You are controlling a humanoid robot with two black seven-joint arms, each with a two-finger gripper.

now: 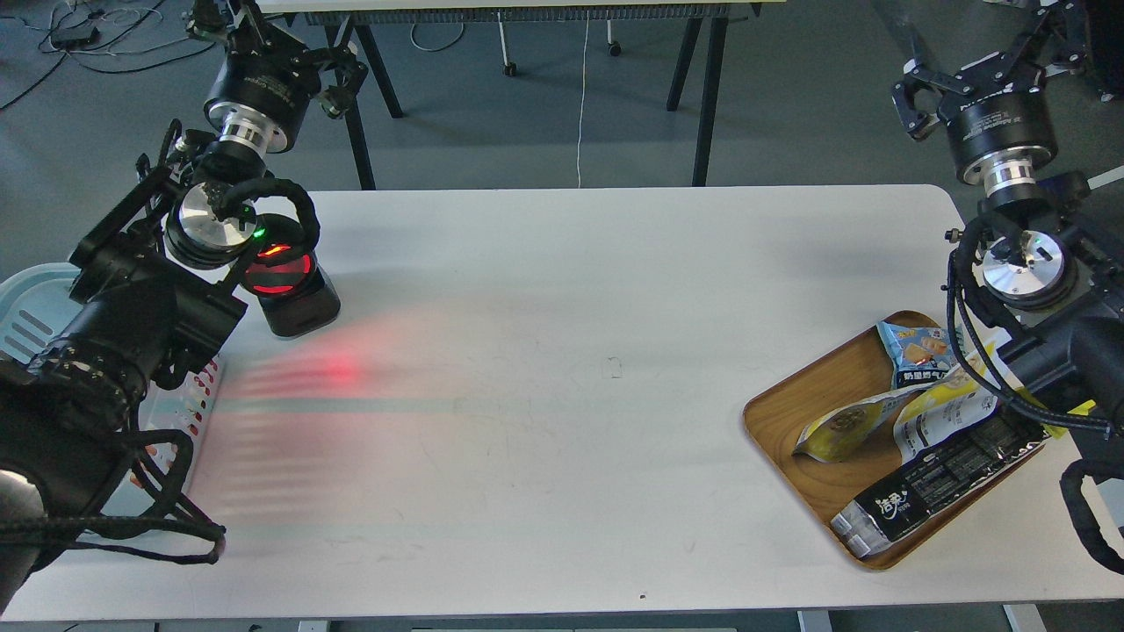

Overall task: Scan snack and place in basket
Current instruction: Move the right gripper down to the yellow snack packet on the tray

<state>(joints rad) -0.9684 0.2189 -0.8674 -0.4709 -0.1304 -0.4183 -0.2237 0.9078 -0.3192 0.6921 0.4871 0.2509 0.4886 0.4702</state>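
Note:
A yellow and white foil snack [845,430] lies on its side in the brown wooden tray [790,412] at the right of the table. Another yellow and white pouch [947,412] lies beside it, partly under my right arm. The pale blue basket [35,307] shows at the left table edge, mostly hidden behind my left arm. My left gripper [272,53] hangs past the table's far left corner, above the scanner, apparently open and holding nothing. My right gripper [988,66] is raised beyond the far right corner, well above the tray, its fingers spread with nothing between them.
A black scanner [290,294] with a glowing red window stands at the left and throws red light onto the white table [562,395]. In the tray also lie a long black packet [931,491] and a small blue packet [918,351]. Table legs and cables lie beyond the far edge.

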